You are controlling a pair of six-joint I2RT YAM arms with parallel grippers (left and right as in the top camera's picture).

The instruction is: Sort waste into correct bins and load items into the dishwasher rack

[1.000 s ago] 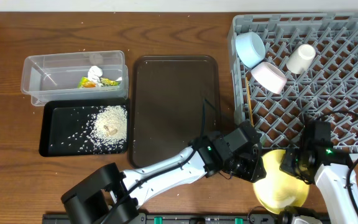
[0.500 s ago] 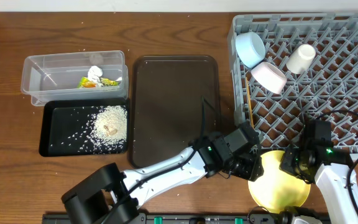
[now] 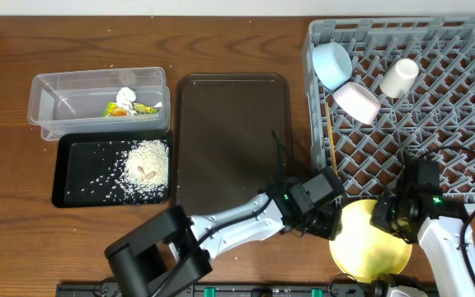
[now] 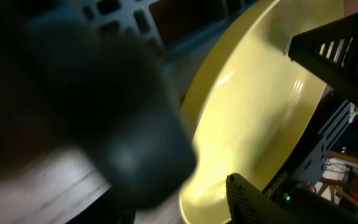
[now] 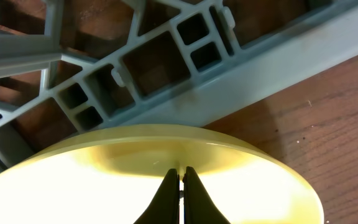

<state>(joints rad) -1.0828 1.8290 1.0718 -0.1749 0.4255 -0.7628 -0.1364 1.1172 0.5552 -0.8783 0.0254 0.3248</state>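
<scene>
- Yellow plate [image 3: 369, 247], not pinched: the right gripper [image 5: 180, 177] has its fingertips shut on nothing over the plate's inside, at about one o'clock on the disc as seen from overhead.
- Left gripper [image 3: 328, 219] flanks the plate at ten o'clock with its fingers parted. Its wrist view shows the plate's rim running between them, with no squeeze visible, so it reads as released.
- Plate lies at five o'clock on the table [image 3: 221, 41], just outside the near wall of the dishwasher rack [image 3: 386, 25]. Whether its lower edge rests on the wood cannot be told.
- Handling, as a judgement: the plate looks rigid and glossy, so likely slick under the pads and light to moderate in weight. It could chip or clatter if knocked against the pegs.
- Not held by any pinch, the plate may pivot or slide. A deep bite across the lip, with the plate kept edge-on, should suit slotting it upright between pegs.
- Rack fills one to three o'clock on the table. A light blue bowl [image 3: 331, 64], a pale pink bowl [image 3: 357, 101] and a small white cup [image 3: 400, 77] sit towards its eleven o'clock corner, and the near rows are bare.
- At nine o'clock, well apart, a clear box [image 3: 35, 107] holds a wrapper and a black tray [image 3: 60, 181] holds rice.
</scene>
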